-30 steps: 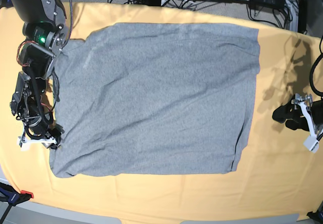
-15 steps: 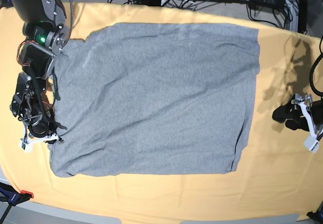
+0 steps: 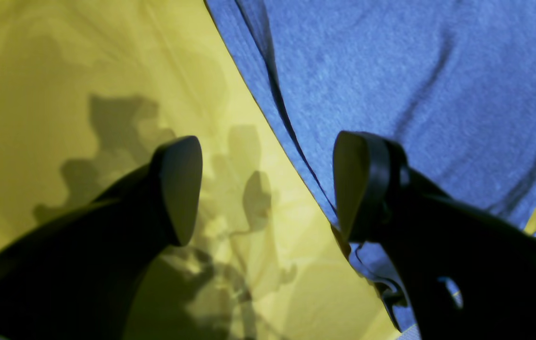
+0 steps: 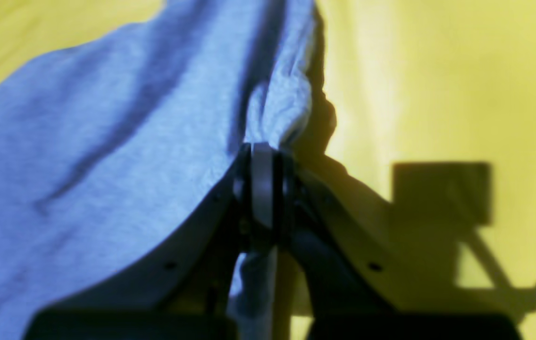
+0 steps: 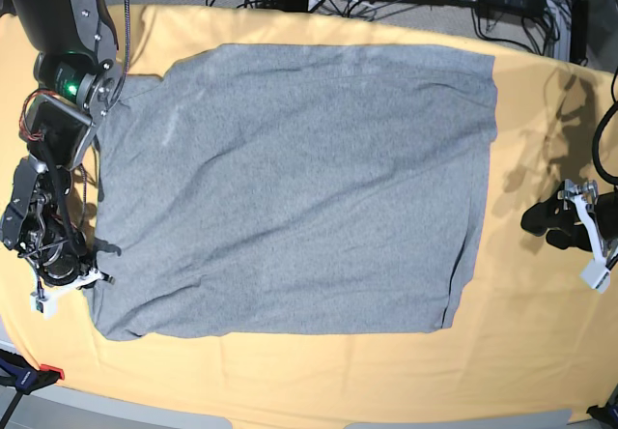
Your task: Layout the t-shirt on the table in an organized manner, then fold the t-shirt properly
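The t-shirt point(image 5: 294, 192) lies spread flat across the middle of the table point(image 5: 541, 352). At lower left, the right gripper point(image 5: 82, 279) pinches its edge, jaws closed on the fabric. At right, the left gripper point(image 5: 546, 224) hovers over bare cloth, jaws wide apart and holding nothing.
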`<move>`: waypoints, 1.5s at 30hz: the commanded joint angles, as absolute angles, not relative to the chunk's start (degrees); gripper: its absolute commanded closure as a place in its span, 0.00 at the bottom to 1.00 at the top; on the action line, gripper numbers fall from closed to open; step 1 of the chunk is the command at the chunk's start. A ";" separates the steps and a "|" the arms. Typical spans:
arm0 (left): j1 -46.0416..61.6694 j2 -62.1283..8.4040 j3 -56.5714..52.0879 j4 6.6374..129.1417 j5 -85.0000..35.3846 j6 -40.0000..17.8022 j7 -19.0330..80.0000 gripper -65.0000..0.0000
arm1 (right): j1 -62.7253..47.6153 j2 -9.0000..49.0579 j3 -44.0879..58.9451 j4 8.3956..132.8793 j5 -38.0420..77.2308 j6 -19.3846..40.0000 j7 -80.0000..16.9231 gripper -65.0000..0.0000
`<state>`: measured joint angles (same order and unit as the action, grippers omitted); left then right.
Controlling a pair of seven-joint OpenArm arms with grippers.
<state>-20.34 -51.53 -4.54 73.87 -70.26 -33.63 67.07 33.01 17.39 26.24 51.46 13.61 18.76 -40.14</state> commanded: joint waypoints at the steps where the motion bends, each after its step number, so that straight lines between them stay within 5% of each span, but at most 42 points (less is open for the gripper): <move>1: -21.76 -53.04 -5.48 74.50 -71.37 -33.82 66.02 0.32 | 35.11 18.61 26.24 53.52 13.56 17.98 -39.03 1.00; 5: -21.76 -53.04 -5.48 74.50 -71.40 -33.82 66.02 0.32 | 35.09 18.92 26.24 55.99 13.32 17.74 -41.28 1.00; 10: -21.76 -53.01 -5.48 74.50 -71.40 -33.82 66.00 0.32 | 35.07 18.92 26.24 56.42 16.32 19.46 -41.30 0.48; 11: -21.78 -53.04 -5.48 74.50 -71.40 -33.85 66.00 0.32 | 35.07 18.92 26.24 56.42 16.32 19.40 -41.28 0.45; 16: -21.76 -53.04 -5.48 74.50 -71.37 -33.85 66.02 0.32 | 34.92 18.94 26.24 56.42 16.27 16.05 -41.19 0.62; 19: -21.76 -53.04 -5.48 74.50 -71.40 -33.85 66.02 0.32 | 34.37 18.92 26.24 56.40 17.45 18.24 -39.35 0.59; 24: -21.76 -53.04 -5.48 74.50 -71.40 -33.82 66.02 0.32 | 31.83 18.87 26.24 56.05 17.54 13.72 -38.13 0.41; 31: -21.76 -53.04 -5.48 74.50 -71.37 -33.85 66.02 0.32 | 26.50 18.85 26.24 55.79 18.00 10.22 -33.34 0.43; 36: -21.76 -53.04 -5.48 74.50 -71.37 -33.85 66.02 0.32 | 25.52 18.37 26.24 55.77 19.18 10.96 -30.24 0.60; 40: -21.76 -53.04 -5.48 74.50 -71.37 -33.85 66.02 0.32 | 25.61 17.87 26.24 55.77 23.03 16.23 -29.54 0.58; 45: -21.76 -53.04 -5.48 74.50 -71.35 -33.82 66.08 0.32 | 25.58 17.58 26.24 55.77 23.40 15.38 -29.45 0.53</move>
